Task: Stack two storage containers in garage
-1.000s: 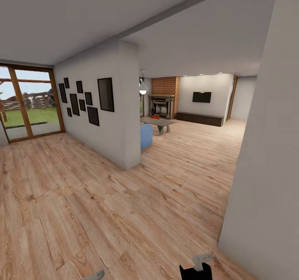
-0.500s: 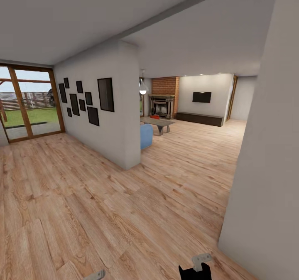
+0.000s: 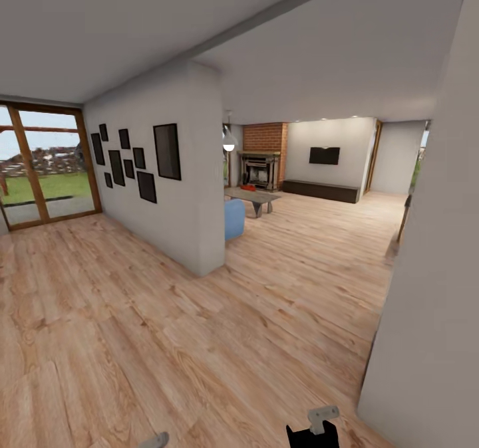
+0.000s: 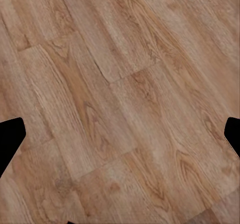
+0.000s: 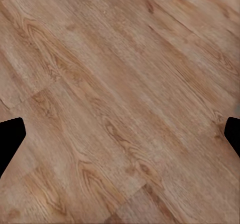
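- Step in hand, as I judge it: the drive to the living room to fetch the containers; nothing has been picked up and the garage part is not yet begun.
- Left pincer: its two dark tips sit at opposite edges of the left wrist view, spread wide, with only wood floor between them. It holds nothing.
- Right pincer: the same, tips wide apart over bare planks, nothing held. In the head view a bit of its grey and black hardware shows low down, near a white wall just beside it on the right.
- Containers: far ahead of both pincers, a small orange-red spot sits by a low worktop, in front of the brick fireplace. It is likely one or both containers, but it is too small to tell how many or whether it rests on the worktop or the floor.
- Between the pincers and that spot: open floor, a white partition hung with dark frames ahead to the left, and a blue seat just past its end.
- Next move calls for: rolling forward through the gap between partition and right wall, keeping the right side off that wall, then steering past the blue seat toward the worktop with the pincers kept spread for the first grasp.
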Available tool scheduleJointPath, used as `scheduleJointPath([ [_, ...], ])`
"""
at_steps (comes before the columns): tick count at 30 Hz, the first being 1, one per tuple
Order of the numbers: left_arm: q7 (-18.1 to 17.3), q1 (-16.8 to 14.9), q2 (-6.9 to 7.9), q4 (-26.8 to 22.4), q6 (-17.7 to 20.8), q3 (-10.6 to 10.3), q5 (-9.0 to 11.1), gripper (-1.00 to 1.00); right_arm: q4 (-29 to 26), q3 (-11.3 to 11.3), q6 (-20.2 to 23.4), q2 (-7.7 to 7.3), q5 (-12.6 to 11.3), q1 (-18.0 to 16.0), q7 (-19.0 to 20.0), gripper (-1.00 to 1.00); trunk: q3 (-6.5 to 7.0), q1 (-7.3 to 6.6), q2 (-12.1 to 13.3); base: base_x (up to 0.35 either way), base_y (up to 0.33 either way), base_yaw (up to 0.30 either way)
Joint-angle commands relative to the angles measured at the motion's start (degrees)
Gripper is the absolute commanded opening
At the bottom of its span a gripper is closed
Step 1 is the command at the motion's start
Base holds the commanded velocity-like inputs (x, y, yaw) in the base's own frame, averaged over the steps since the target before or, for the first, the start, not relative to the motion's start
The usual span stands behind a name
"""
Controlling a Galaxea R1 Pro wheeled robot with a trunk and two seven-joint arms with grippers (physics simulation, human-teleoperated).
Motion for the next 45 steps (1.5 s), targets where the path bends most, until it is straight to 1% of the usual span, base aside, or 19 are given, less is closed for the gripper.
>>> scheduleJointPath([
  [1, 0.1, 0.0, -0.03, -0.1, 0.2, 0.1, 0.6, 1.00, 0.0, -0.2, -0.2, 0.03, 0.5, 0.0, 0.2, 1.00, -0.02, 0.05, 0.0, 0.326, 0.000, 0.000],
  [45, 0.1, 0.0, 0.14, -0.1, 0.3, 0.1, 0.4, 1.00, 0.1, -0.5, -0.3, 0.03, 0.5, 0.0, 0.2, 1.00, -0.02, 0.05, 0.0, 0.325, 0.000, 0.000],
])
